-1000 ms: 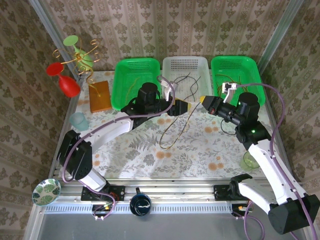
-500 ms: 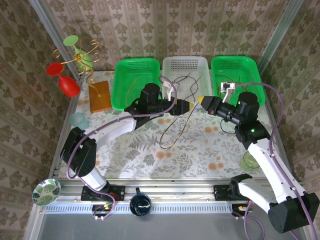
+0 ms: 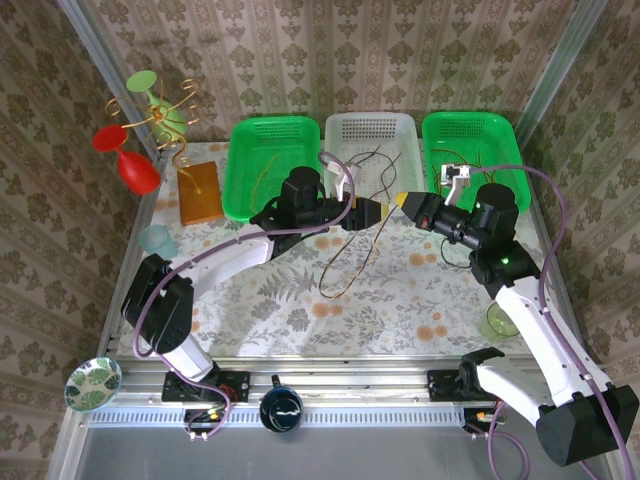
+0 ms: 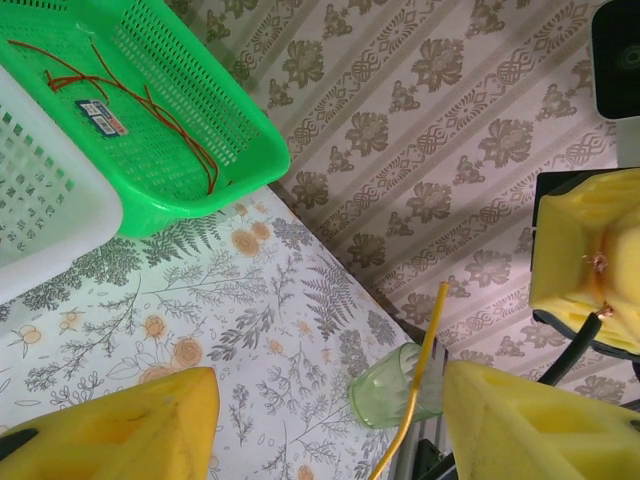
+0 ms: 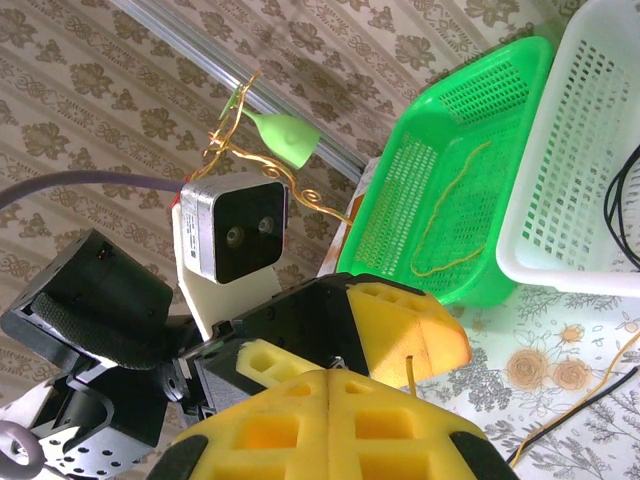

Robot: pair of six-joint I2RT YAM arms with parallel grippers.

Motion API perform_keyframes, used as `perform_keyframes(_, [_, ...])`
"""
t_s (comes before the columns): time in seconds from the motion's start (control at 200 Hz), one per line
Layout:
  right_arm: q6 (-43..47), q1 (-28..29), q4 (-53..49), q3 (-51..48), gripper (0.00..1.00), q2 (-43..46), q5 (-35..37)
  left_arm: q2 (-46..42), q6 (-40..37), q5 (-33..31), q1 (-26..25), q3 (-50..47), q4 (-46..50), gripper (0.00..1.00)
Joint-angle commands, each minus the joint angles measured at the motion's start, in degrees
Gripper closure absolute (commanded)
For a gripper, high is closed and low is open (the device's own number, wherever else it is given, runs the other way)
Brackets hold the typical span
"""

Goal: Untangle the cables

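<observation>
**Grippers and cables, placed relative to the white basket [image 3: 372, 122].** Both grippers hang in the air just in front of it, nearly tip to tip. The right gripper [image 3: 404, 200] is clenched on the end of a black cable [image 4: 575, 350], with bare copper showing at its pads. The left gripper [image 3: 377, 211] is released, its jaws parted. A yellow cable [image 4: 428, 355] rises between its fingers [image 4: 130, 430] and touches neither. Both cables hang down to the table [image 3: 260, 290] as a long narrow loop in front of the basket. More black cables [image 3: 372, 165] lie inside the basket. The left green basket [image 3: 250, 160] beside it holds a yellow strand [image 5: 450, 263]. The right green basket [image 4: 200, 120] holds a red cable [image 4: 150, 98] and a small tag.
</observation>
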State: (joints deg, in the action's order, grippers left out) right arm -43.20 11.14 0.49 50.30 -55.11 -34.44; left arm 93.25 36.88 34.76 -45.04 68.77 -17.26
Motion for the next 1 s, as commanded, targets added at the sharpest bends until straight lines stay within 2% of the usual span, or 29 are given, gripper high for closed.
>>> perform_keyframes(0.0, [0.7, -0.1, 3.5, 0.7, 1.0, -0.3, -2.9, -1.6, 1.0, 1.3, -0.6, 0.0, -2.2, 0.39])
perform_keyframes(0.21, [0.7, -0.1, 3.9, 0.8, 1.0, -0.2, -3.9, 0.8, 1.8, 1.6, -1.1, 1.9, -3.4, 0.46])
perform_keyframes(0.285, [1.3, -0.1, 3.1, 1.0, 1.0, -0.1, -4.0, 1.5, 2.0, 1.7, -1.2, 2.8, -3.6, 0.52])
perform_keyframes(0.355, [1.9, -0.1, 2.2, 1.0, 1.0, 0.0, -3.6, 1.8, 2.1, 1.7, -1.2, 3.2, -3.7, 0.61])
perform_keyframes(0.475, [2.8, -0.1, 1.5, 0.5, 1.0, 0.8, -2.2, 0.8, 1.3, -0.1, -1.2, 2.3, -3.4, 0.84])
perform_keyframes(0.63, [3.0, -0.3, 1.5, 0.1, 1.0, 1.2, -2.4, -0.3, 1.4, -1.0, -0.7, 1.3, -3.5, 0.88])
perform_keyframes(0.7, [3.2, -0.2, 0.8, -0.1, 1.0, 1.3, -1.9, -0.5, 1.5, -0.9, -0.7, 1.3, -3.4, 1.0])
perform_keyframes(0.955, [4.5, -1.2, -6.7, -2.2, 1.0, 2.8, 5.9, -2.0, 2.3, -8.7, -1.1, -1.0, -5.2, 1.0])
perform_keyframes(0.995, [4.1, -1.4, -6.9, -3.1, 0.96, 3.0, 6.2, -2.1, 2.1, -9.1, -1.2, -1.2, -5.1, 1.0])
